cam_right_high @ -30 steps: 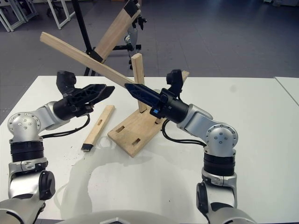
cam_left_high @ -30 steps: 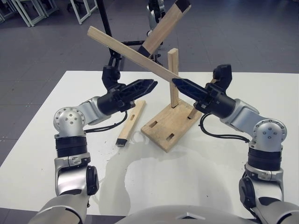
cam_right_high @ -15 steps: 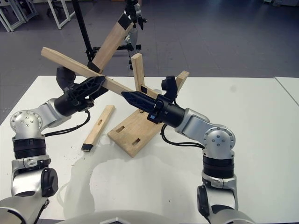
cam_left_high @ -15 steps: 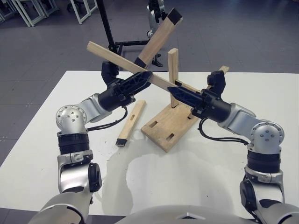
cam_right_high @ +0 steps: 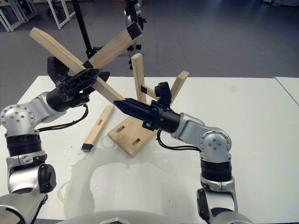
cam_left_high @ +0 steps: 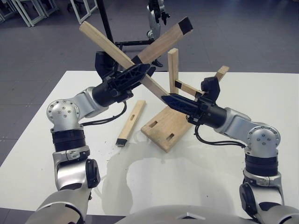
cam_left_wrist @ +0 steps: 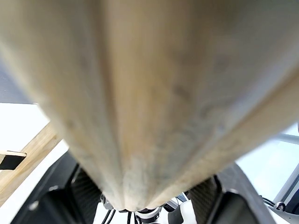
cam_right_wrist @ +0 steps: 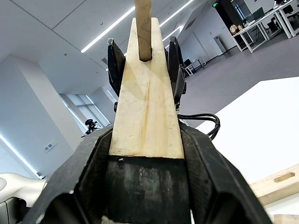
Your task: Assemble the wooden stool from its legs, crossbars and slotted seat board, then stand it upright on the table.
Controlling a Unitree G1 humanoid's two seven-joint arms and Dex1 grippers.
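While left hand [cam_left_high: 145,71] clamps leg [cam_left_high: 100,40] mid-length, right hand [cam_left_high: 167,100] grips its lower end; seat board [cam_left_high: 161,127] on table [cam_left_high: 35,140].

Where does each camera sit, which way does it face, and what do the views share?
Left eye view: on the head, facing forward and down at the table; both arms show, left gripper and right gripper gripping the long leg.
Right eye view: stereo twin, same scene.
Left wrist view: on the left wrist, facing that leg closely; its fingers show.
Right wrist view: on the right wrist, facing along the leg toward the ceiling; its fingers show.
Shared: both wrist views see the long leg.
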